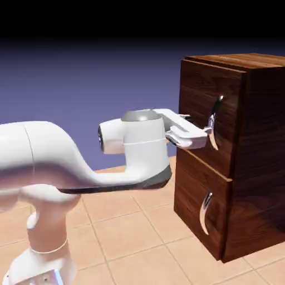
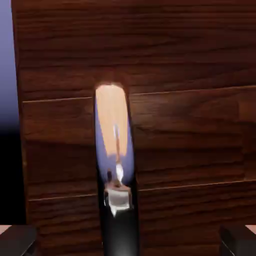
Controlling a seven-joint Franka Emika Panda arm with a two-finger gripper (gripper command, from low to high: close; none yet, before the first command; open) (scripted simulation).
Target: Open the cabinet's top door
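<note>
Straddling jaws: The white two-finger gripper with small grey tips (image 2: 128, 241) stands spread wide, clenching nothing, one tip at seven o'clock and the other at five in the hand view.
Handle: The long, curved chrome handle (image 2: 118, 220) runs from twelve to six o'clock between the tips, nearer the seven o'clock one. The spread presumably leaves room to close across the narrow bar; whether either finger touches it, the pictures do not show.
Top door: The flat, roughly square walnut panel (image 1: 197, 86) sits at two o'clock in the exterior view, shut against its frame. Its upright handle seems to suit a sideways pinch, then a pull outward.
Cabinet: The tall dark walnut box (image 1: 261, 128) fills three o'clock. A second walnut panel (image 1: 186, 178) with a shorter curved silver handle (image 1: 205, 214) lies at four, outside this job.
Arm: The smooth white robot arm (image 1: 47, 153) extends from eight o'clock, bringing the hand level with the upper handle, likely to grip before drawing back.
</note>
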